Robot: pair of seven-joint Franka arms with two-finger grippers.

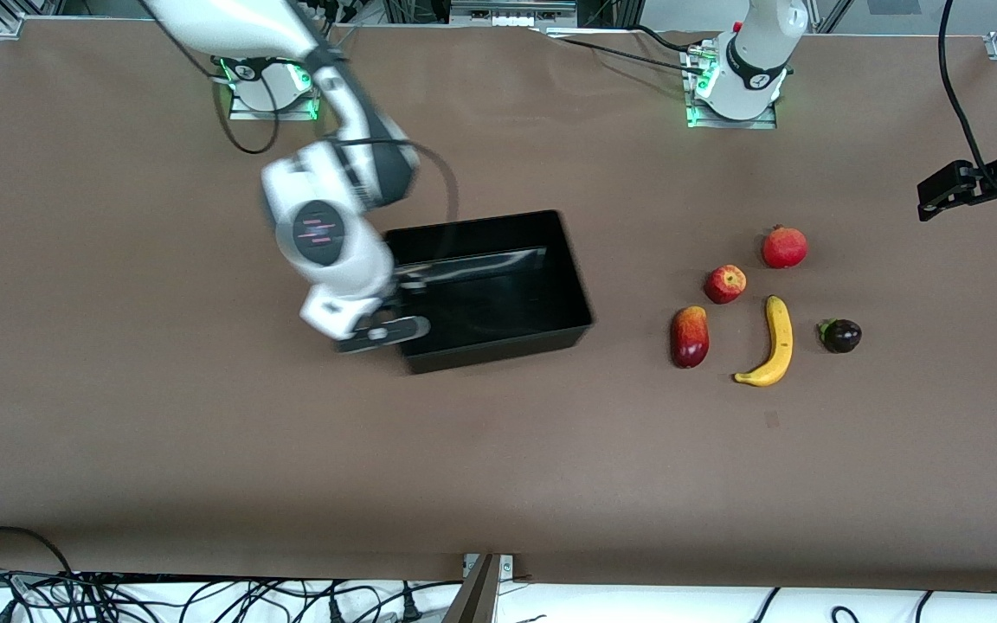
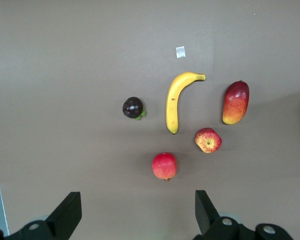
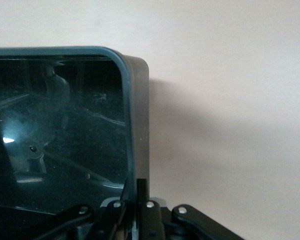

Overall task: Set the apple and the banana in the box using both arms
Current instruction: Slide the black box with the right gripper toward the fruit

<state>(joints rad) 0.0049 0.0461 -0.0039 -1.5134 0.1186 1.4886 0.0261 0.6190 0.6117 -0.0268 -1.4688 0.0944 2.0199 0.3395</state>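
Note:
The black box (image 1: 507, 342) stands mid-table, empty. My right gripper (image 1: 390, 327) is shut on the box's end wall toward the right arm's end; in the right wrist view its fingers (image 3: 142, 192) pinch that wall (image 3: 137, 110). The apple (image 1: 725, 283) and the banana (image 1: 773, 342) lie on the table toward the left arm's end, and both show in the left wrist view: apple (image 2: 208, 140), banana (image 2: 176, 100). My left gripper (image 1: 953, 189) hangs open and empty in the air at that end of the table; in its wrist view the gripper (image 2: 137, 207) holds nothing.
A plain red round fruit (image 1: 784, 247) lies farther from the front camera than the apple. A red-yellow mango-like fruit (image 1: 689, 337) and a dark purple fruit (image 1: 841, 335) flank the banana. A small paper scrap (image 1: 773, 419) lies nearer the front camera.

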